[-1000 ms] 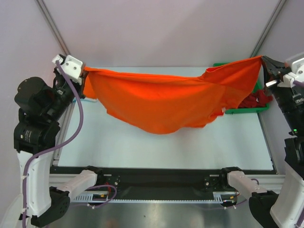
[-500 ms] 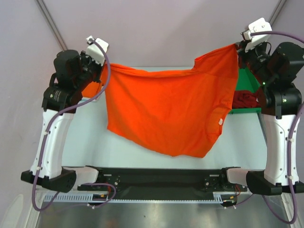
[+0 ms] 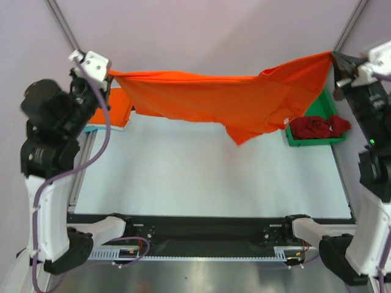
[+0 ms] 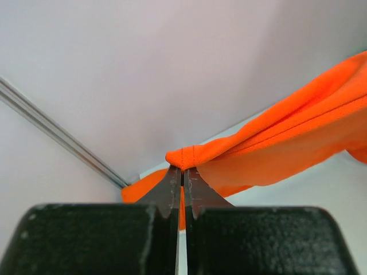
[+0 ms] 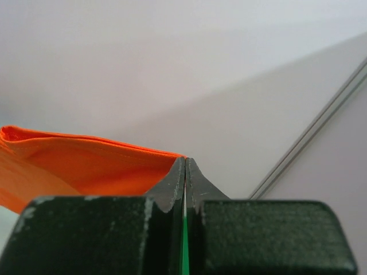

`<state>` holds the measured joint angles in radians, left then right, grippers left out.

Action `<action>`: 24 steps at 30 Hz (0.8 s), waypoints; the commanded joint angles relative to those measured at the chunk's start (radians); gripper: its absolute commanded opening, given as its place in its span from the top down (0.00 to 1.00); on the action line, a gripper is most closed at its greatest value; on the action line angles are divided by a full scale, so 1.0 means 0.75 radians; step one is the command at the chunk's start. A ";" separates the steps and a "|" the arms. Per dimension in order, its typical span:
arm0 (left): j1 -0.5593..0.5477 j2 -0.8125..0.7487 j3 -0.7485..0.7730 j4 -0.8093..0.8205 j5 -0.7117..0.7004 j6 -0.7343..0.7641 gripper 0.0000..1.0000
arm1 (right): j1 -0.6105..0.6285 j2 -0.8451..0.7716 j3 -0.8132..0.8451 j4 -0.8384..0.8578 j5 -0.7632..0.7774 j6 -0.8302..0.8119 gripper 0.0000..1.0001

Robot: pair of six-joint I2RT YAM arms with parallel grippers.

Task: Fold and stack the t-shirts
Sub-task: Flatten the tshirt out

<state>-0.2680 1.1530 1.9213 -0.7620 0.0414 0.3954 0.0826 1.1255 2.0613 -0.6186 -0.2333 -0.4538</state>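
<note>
One t-shirt [image 3: 232, 104], left claw [image 4: 183, 169], right claw [image 5: 184, 159] clamped, tag [image 3: 287, 121] apparently unreadable

Overhead looks down; wrist views (close) share the orange t-shirt [image 3: 214, 104].

Along the counter's [image 3: 201, 177] far edge
Spread t-shirt [image 3: 214, 101] hangs above it; folded t-shirt [image 3: 114, 108] at the far-left corner; crumpled t-shirt [image 3: 317, 127] in the tray [image 3: 311, 143] at the far-right corner.

Plain pale lilac walls [image 3: 201, 30] enclose a white desk [image 3: 201, 177], with slanted metal posts [image 3: 63, 25] in both far corners, evenly soft light
</note>
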 commanded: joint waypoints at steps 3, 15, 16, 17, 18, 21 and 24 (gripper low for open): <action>0.001 -0.177 -0.034 0.036 0.039 0.033 1.00 | -0.026 -0.173 0.009 -0.042 -0.020 0.036 1.00; 0.053 -0.202 0.024 0.016 0.055 0.035 1.00 | -0.084 -0.164 0.076 -0.004 -0.078 0.088 1.00; 0.053 -0.194 0.019 0.010 0.055 0.035 1.00 | -0.084 -0.143 0.082 0.017 -0.086 0.084 1.00; 0.053 -0.177 0.013 0.010 0.053 0.035 1.00 | -0.084 -0.126 0.082 0.027 -0.090 0.081 1.00; 0.053 -0.169 -0.011 0.012 0.053 0.037 1.00 | -0.084 -0.086 0.084 0.037 -0.094 0.079 1.00; 0.053 -0.130 -0.078 0.014 0.039 0.047 1.00 | -0.086 -0.024 0.076 0.070 -0.104 0.094 1.00; 0.053 -0.096 -0.184 0.008 0.039 0.060 1.00 | -0.084 0.035 -0.007 0.099 -0.137 0.108 1.00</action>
<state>-0.2398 1.0435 1.8507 -0.7589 0.0826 0.4107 0.0261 1.1088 2.0972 -0.5957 -0.3202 -0.3923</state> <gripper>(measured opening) 0.011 0.009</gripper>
